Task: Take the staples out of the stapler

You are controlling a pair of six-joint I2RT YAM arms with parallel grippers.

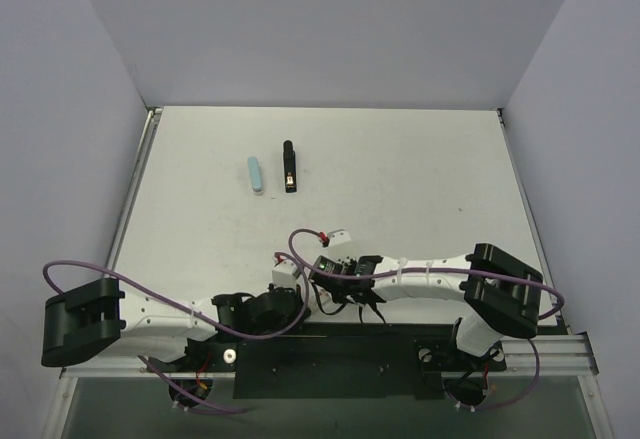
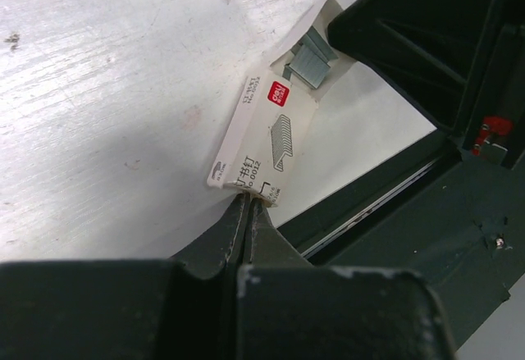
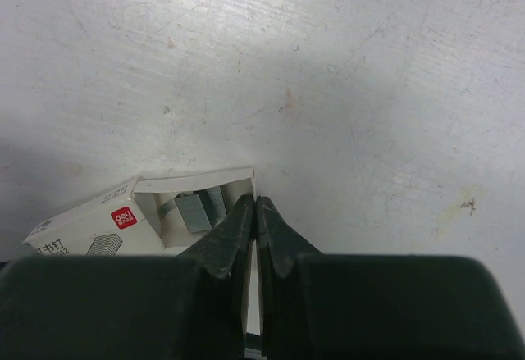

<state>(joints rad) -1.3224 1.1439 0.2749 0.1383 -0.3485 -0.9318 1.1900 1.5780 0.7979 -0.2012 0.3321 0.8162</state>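
Note:
The black stapler lies closed at the far middle of the table, well beyond both grippers. A white staple box with a red label is held between the two grippers near the table's front. My left gripper is shut on one end of the box. My right gripper is shut on the wall of the box's open end, where grey staple strips show inside. The staples also show in the left wrist view. In the top view both grippers meet near the front centre and hide the box.
A pale blue bar lies just left of the stapler, parallel to it. The black base rail runs along the near edge. Purple cables loop over the arms. Walls close in the table at left, right and back.

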